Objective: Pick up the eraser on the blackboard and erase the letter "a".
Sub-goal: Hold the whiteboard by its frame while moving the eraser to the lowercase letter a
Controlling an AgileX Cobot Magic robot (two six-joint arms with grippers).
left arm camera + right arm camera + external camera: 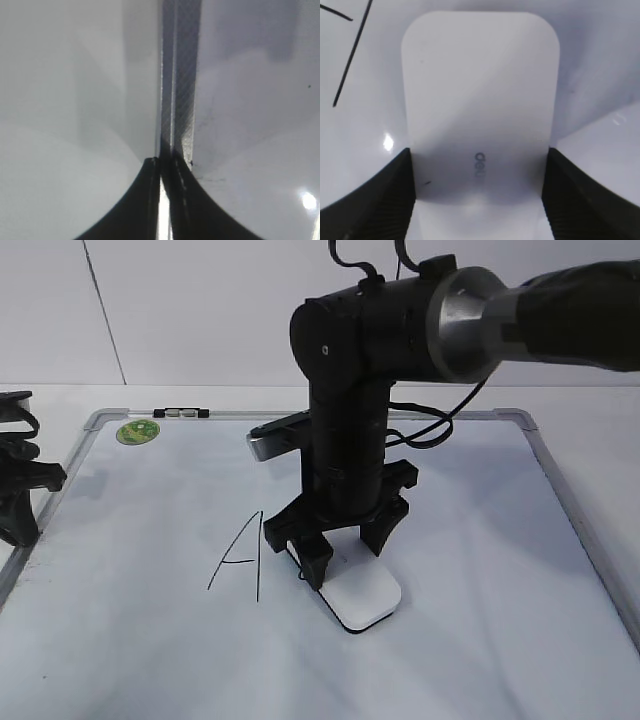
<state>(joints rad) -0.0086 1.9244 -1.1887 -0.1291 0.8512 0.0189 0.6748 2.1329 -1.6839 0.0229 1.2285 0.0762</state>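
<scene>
Gripping the eraser (358, 595) by its two long sides, the right gripper (345, 545) is standing nearly upright over the middle of the blackboard (520, 418), its fingers (380, 200) pressing against the white block on either side, as the right wrist view is showing, with the small grey lettering lying between them. The eraser is sitting flat on the board surface, just to the right of the capital "A" (240, 555). A short dark curved stroke is peeking out at the eraser's left edge, under the near finger; it may be part of the letter "a" (300, 574), though most of that spot is being hidden by the gripper and the block, so how much ink is left cannot be told. By my reading, the pick-up stage is finished and the wiping is either starting or under way, with the lift-off to check the result remaining. The left gripper (20, 502) is sitting at the board's left frame, its jaws pressed together on nothing and holding the board steady.
</scene>
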